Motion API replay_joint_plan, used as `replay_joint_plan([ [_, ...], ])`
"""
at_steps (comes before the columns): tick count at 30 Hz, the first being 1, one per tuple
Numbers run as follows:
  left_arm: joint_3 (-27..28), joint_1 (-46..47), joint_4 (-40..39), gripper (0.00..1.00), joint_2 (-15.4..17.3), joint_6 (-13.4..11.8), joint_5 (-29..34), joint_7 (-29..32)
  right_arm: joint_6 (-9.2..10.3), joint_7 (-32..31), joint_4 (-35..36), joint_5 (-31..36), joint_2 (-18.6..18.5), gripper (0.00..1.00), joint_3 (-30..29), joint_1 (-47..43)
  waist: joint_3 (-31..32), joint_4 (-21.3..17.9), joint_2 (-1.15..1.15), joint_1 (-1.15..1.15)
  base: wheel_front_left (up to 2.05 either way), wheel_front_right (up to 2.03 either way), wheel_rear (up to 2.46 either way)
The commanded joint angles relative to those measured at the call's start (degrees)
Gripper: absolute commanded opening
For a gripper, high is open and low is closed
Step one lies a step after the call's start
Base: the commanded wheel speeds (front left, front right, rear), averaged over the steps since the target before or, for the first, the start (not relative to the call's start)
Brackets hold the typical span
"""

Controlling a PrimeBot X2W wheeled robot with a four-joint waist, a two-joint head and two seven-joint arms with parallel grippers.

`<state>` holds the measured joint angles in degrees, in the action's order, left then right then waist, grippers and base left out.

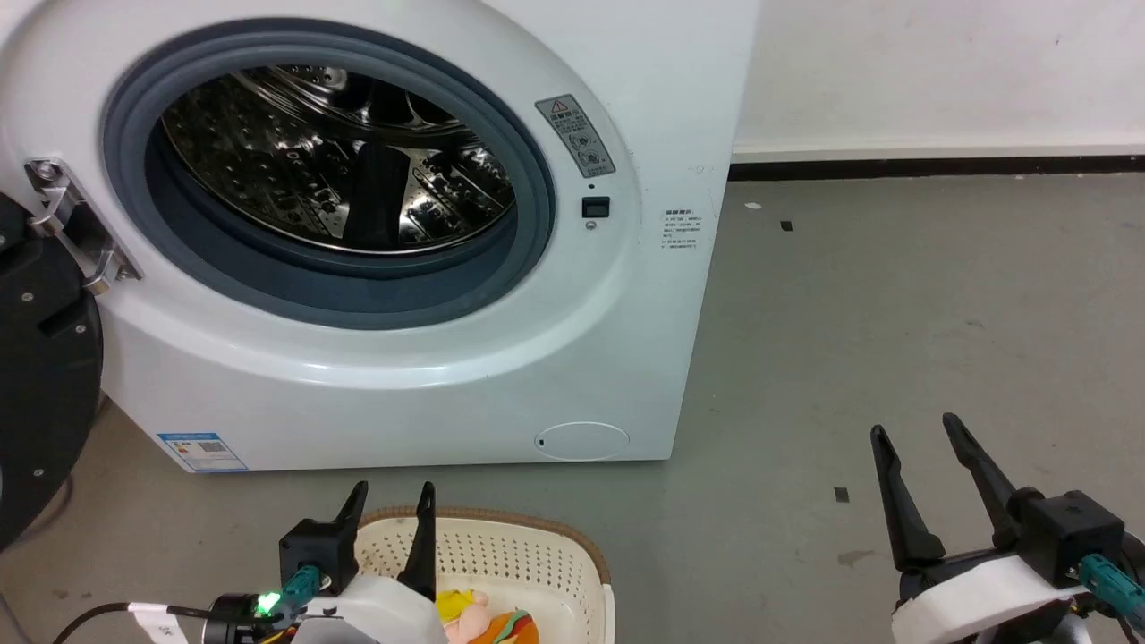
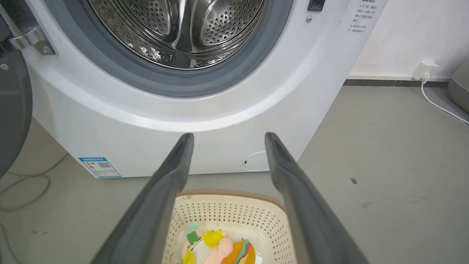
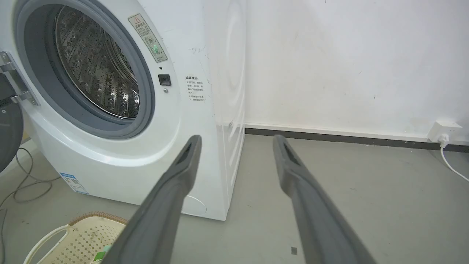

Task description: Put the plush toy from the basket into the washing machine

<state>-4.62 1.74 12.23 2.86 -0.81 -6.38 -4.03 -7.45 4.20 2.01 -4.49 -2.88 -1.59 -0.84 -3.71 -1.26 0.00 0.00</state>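
The white washing machine (image 1: 429, 358) stands with its black door (image 1: 40, 385) swung open to the left and its steel drum (image 1: 340, 152) bare inside the grey ring. On the floor before it sits the cream basket (image 1: 546, 559). Inside lies the plush toy (image 2: 220, 249), yellow, pink and orange. My left gripper (image 1: 392, 494) hangs open at the basket's far left corner, nothing between its fingers. My right gripper (image 1: 917, 427) is open over bare floor at the lower right, well away from the basket. In the left wrist view the open fingers (image 2: 172, 176) frame the basket (image 2: 234, 209).
Grey concrete floor (image 1: 894, 313) spreads to the right of the washer, up to a white wall with a dark skirting. A cable (image 2: 22, 190) loops on the floor at the washer's left. A wall socket with a white cord (image 3: 445, 132) is at the far right.
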Motion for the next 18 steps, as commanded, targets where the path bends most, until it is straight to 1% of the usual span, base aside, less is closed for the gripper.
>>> replay_joint_plan([
  [1,-0.2,1.2,0.9,1.0,0.1,0.3,-0.6,-0.5,-0.01,0.7,0.4,-0.3,0.0,1.0,-0.1,0.5,-0.4,-0.2,0.0,0.0,0.0,0.0,0.0],
  [18,-1.6,7.6,13.8,1.0,1.4,1.2,-3.8,-2.7,-0.02,2.7,2.1,-0.9,0.0,1.0,-0.6,2.8,-7.6,-2.3,0.0,0.0,0.0,0.0,0.0],
])
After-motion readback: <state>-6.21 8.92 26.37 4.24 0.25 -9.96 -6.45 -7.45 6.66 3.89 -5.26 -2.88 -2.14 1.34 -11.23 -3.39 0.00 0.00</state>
